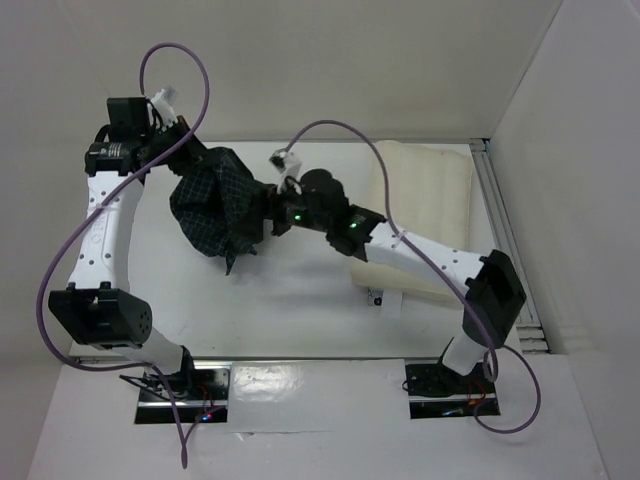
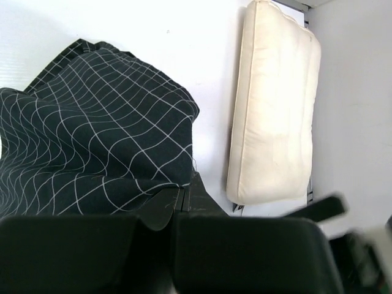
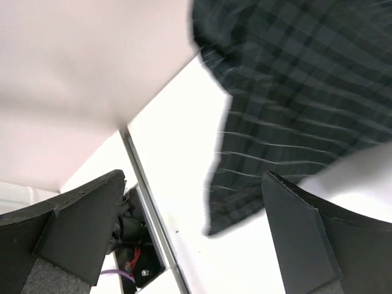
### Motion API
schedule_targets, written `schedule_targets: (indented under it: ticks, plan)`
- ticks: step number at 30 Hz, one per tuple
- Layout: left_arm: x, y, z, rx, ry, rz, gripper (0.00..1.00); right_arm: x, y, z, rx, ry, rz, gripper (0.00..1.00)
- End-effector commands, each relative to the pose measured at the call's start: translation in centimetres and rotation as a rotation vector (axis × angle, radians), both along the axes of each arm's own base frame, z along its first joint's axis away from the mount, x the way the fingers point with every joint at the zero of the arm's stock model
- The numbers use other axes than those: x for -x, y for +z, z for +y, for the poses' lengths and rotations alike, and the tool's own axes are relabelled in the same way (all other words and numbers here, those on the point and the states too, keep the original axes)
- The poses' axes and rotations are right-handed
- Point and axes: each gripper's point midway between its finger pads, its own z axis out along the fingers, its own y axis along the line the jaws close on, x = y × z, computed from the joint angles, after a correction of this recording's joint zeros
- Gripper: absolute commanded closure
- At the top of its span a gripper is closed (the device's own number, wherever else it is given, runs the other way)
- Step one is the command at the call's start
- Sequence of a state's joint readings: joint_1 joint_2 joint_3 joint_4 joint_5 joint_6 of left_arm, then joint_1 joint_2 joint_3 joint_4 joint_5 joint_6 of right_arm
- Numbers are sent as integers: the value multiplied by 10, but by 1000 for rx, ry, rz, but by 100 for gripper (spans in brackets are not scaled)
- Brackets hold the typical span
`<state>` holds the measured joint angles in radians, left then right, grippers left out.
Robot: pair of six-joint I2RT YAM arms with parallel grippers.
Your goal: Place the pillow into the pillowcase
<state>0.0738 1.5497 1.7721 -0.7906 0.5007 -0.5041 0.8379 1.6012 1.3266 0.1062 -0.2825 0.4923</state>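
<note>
Nearest, the pillow (image 1: 425,205) lies flat on the tabletop's (image 1: 300,310) right side, outside the pillowcase (image 2: 92,135). Further in, my right hand (image 3: 193,180) gapes wide beside the pillowcase, holding nothing. Farthest, my left hand (image 2: 184,199) is clamped on its cloth. I judge the insertion not yet begun.

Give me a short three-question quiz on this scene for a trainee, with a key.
1. True or false: the pillow lies inside the pillowcase.
2. Fill in: the right gripper is ____, holding nothing.
3. Which one grips the pillowcase? A) left gripper B) right gripper C) neither
Key: 1 false; 2 open; 3 A.
</note>
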Motion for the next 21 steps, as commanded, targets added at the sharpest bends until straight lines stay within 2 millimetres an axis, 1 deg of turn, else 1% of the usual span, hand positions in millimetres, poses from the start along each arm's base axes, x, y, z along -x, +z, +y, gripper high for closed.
schedule_targets:
  ticks: [1, 2, 3, 4, 5, 6, 7, 8, 9, 10, 11, 12, 13, 14, 15, 16, 17, 18, 19, 20, 21]
  plan:
    - [2, 26, 3, -4, 18, -96, 100, 4, -57, 21, 236, -46, -1, 0]
    - [3, 22, 3, -3, 18, -86, 100, 9, -62, 30, 255, -48, -3, 0]
    - [5, 26, 3, -4, 18, -96, 100, -2, -60, 33, 269, -109, -20, 0]
    - [5, 22, 4, -8, 26, -85, 100, -4, -77, 40, 296, -128, -4, 2]
    - [5, 22, 4, -8, 26, -85, 100, -15, -83, 37, 316, -185, -2, 8]
    - [7, 25, 4, -9, 26, -94, 100, -29, -77, 36, 312, -265, -4, 31]
    - [6, 24, 6, -15, 35, -94, 100, -39, -90, 33, 345, -295, 17, 47]
    - [6, 21, 6, -14, 35, -85, 100, -53, -89, 24, 344, -338, 26, 68]
    - [9, 24, 5, -15, 35, -94, 100, -62, -83, 20, 332, -356, 23, 88]
    - [9, 24, 6, -24, 29, -99, 100, -76, -72, 11, 322, -409, 22, 100]
    - [7, 23, 11, -30, 47, -99, 100, -84, -64, 2, 315, -432, 22, 100]
    - [5, 19, 12, -38, 42, -93, 100, -110, -53, -22, 313, -499, 1, 100]
    - [3, 16, 10, -31, 33, -84, 100, -124, -26, -38, 275, -543, -31, 100]
    - [-5, 8, 9, -24, 24, -66, 100, -138, -9, -53, 259, -577, -56, 100]
    - [-10, 13, 8, -17, 13, -77, 100, -153, 6, -68, 245, -610, -84, 100]
    - [-15, 18, 5, -4, -8, -88, 100, -179, 56, -98, 200, -679, -160, 100]
    - [-20, 24, 2, 6, -24, -103, 100, -188, 81, -113, 184, -709, -202, 100]
    - [-28, 44, 0, 15, -45, -146, 100, -194, 104, -128, 175, -742, -240, 100]
    - [-28, 59, -6, 32, -81, -183, 100, -198, 151, -151, 135, -791, -324, 100]
    - [-28, 73, -8, 38, -99, -219, 100, -197, 165, -161, 127, -796, -354, 100]
    - [-27, 91, -12, 49, -115, -272, 100, -185, 202, -175, 61, -820, -426, 100]
